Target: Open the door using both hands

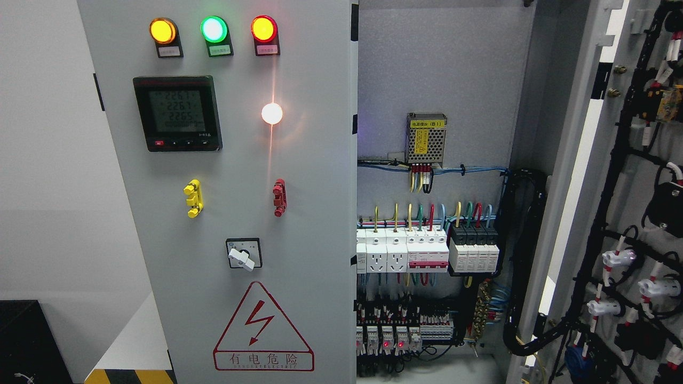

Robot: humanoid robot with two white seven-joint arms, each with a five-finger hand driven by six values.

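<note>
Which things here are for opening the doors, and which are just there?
For the job:
left door, shut
right door, swung open

Just there:
three lamps
meter
rotary switch
warning sign
breakers
black box

No robot hand shows.

free: my way into the cabinet interior (443,80) past open right door (629,213); blocked: left door (240,213) shut, breakers (427,250) low

Single head view, close up, facing the electrical cabinet (437,80) straight on; closed left door (224,213) near, open right door (629,213) swung out right.
</note>
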